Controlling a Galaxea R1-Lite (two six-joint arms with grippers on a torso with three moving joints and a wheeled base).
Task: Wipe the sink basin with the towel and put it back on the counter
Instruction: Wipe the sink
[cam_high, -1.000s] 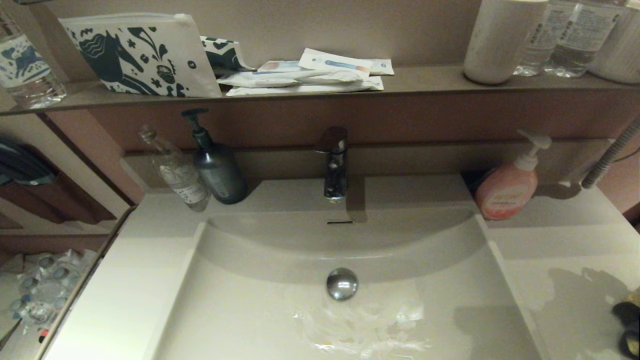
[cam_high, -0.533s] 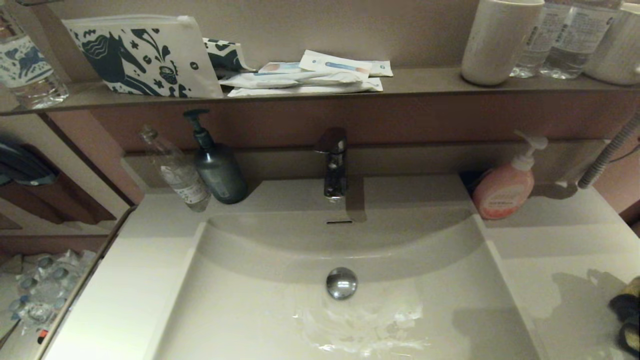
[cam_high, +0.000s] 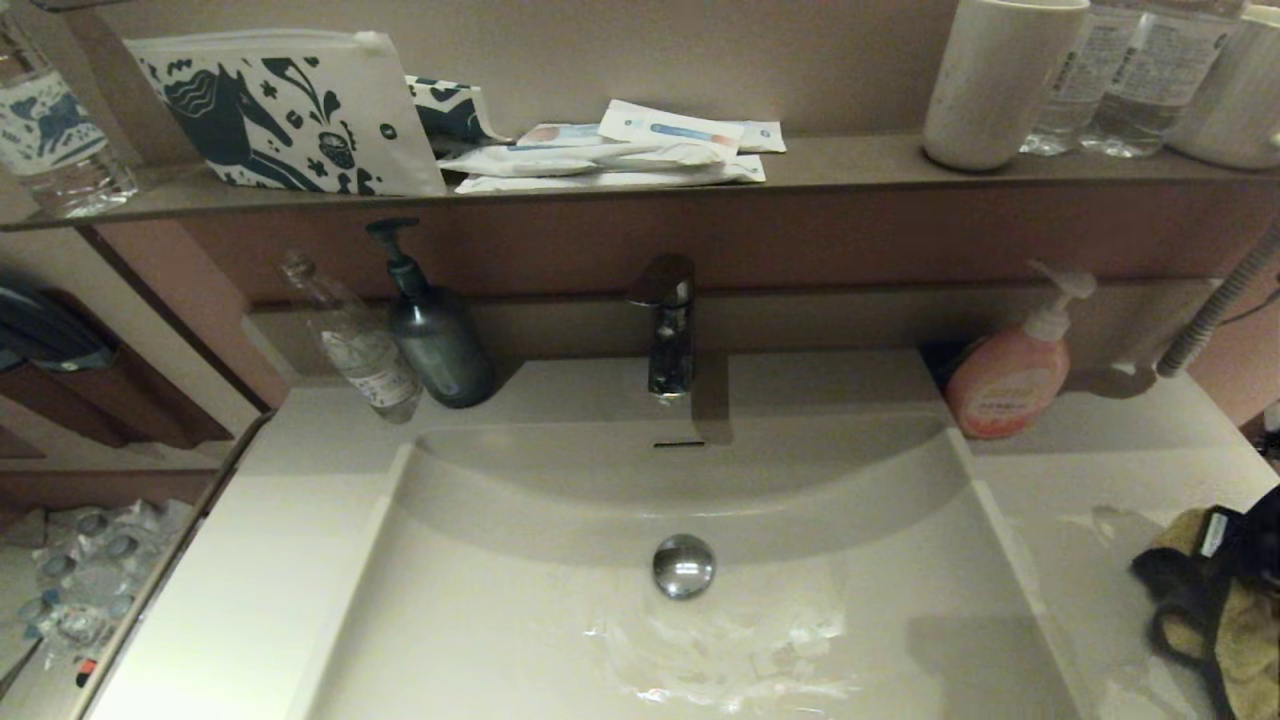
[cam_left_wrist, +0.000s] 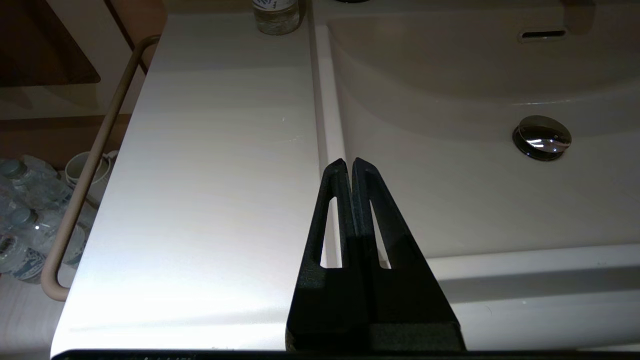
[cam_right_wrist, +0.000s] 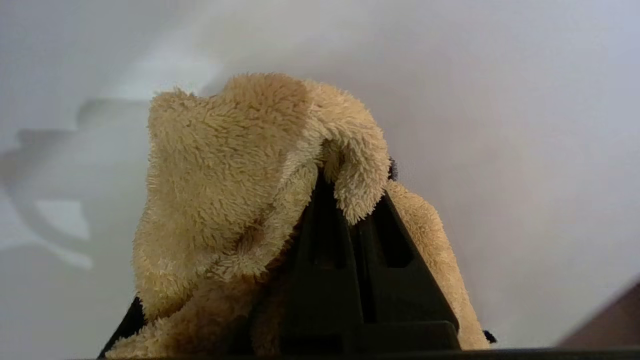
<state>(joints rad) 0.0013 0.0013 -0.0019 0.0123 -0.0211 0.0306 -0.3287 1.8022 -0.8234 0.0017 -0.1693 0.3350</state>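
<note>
The mustard-yellow towel (cam_high: 1215, 605) with black edging is bunched over the right counter (cam_high: 1090, 470), at the right edge of the head view. My right gripper (cam_right_wrist: 354, 212) is shut on the towel (cam_right_wrist: 225, 190), whose folds drape over the fingertips and hide them. The off-white sink basin (cam_high: 520, 610) has a chrome drain plug (cam_high: 684, 566), a slot overflow (cam_high: 679, 444) and wet streaks (cam_high: 720, 650) near its front. My left gripper (cam_left_wrist: 348, 162) is shut and empty. It hovers over the basin's left rim (cam_left_wrist: 327, 130) and does not show in the head view.
A chrome faucet (cam_high: 668, 325) stands behind the basin. A dark pump bottle (cam_high: 435, 335) and a clear bottle (cam_high: 355, 340) are at back left, a pink soap dispenser (cam_high: 1010, 375) at back right. The brown shelf (cam_high: 850, 160) above holds a horse-print pouch (cam_high: 285, 110), packets and bottles.
The towel and my right gripper have moved left and further into the head view, over the right counter. The left arm has not visibly moved.
</note>
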